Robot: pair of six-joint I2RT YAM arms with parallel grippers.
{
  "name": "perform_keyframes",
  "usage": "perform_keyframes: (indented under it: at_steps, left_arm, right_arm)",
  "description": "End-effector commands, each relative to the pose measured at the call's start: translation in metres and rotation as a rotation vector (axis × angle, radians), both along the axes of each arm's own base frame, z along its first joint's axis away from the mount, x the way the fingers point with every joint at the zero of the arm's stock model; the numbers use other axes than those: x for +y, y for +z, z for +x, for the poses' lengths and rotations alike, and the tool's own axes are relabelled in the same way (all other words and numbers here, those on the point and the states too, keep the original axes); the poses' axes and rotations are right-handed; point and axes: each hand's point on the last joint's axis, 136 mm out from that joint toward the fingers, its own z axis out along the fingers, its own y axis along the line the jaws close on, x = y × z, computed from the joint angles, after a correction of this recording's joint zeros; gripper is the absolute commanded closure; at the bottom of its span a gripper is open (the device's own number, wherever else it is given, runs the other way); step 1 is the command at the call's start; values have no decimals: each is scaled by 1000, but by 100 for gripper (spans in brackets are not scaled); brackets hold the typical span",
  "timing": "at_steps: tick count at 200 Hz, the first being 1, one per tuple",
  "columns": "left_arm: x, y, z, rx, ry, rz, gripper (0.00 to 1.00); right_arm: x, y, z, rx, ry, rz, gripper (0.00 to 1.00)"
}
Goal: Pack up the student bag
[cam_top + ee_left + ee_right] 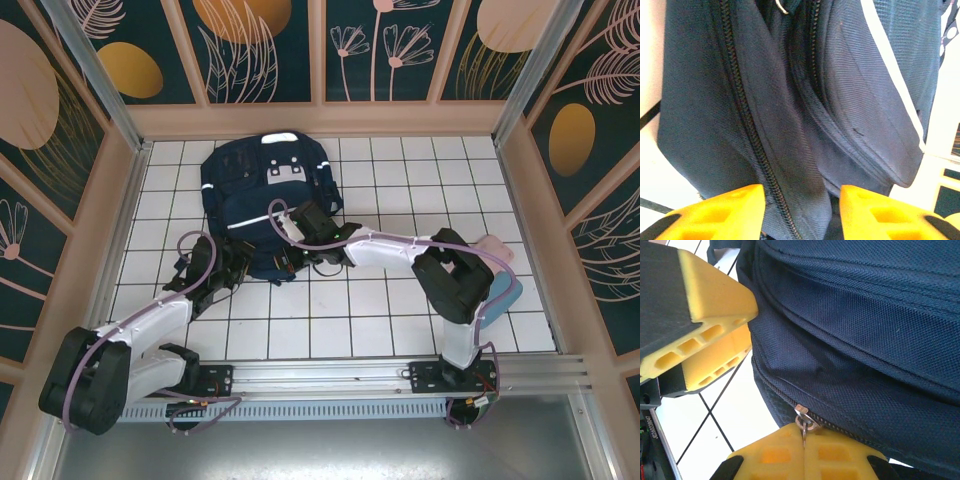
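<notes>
Yellow right tool (804,442) is pinching the metal zipper pull (802,421) of the large navy fabric backpack (865,340); left tool (800,195) is straddling its zipper seam (747,125), jaws apart.

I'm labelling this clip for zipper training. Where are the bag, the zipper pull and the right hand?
bag (245,192): overhead view, on its navy front panel.
zipper pull (803,424): right wrist view, on its metal ring.
right hand (804,440): right wrist view, where the yellow fingertips meet on the pull.
</notes>
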Motion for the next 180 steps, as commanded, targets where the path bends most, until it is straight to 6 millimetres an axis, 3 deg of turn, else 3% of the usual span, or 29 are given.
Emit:
perform_keyframes:
  at_steps: [1,59,105,146,180]
  left_arm:
    - [7,-15,-4,45,38,16,64]
    - [17,-30,-6,82,40,111,88]
    - [25,-33,-7,87,37,186,100]
    - [26,-38,-9,94,34,197,100]
    - [27,-36,-8,87,24,213,100]
  right_arm:
    - [3,30,1,-98,6,40,100]
    - [-27,29,24,-189,-151,-90,100]
    - [-86,4,59,-198,-315,-307,100]
    - [-134,2,98,-257,-413,-419,100]
    - [-142,14,130,-232,-407,-322,100]
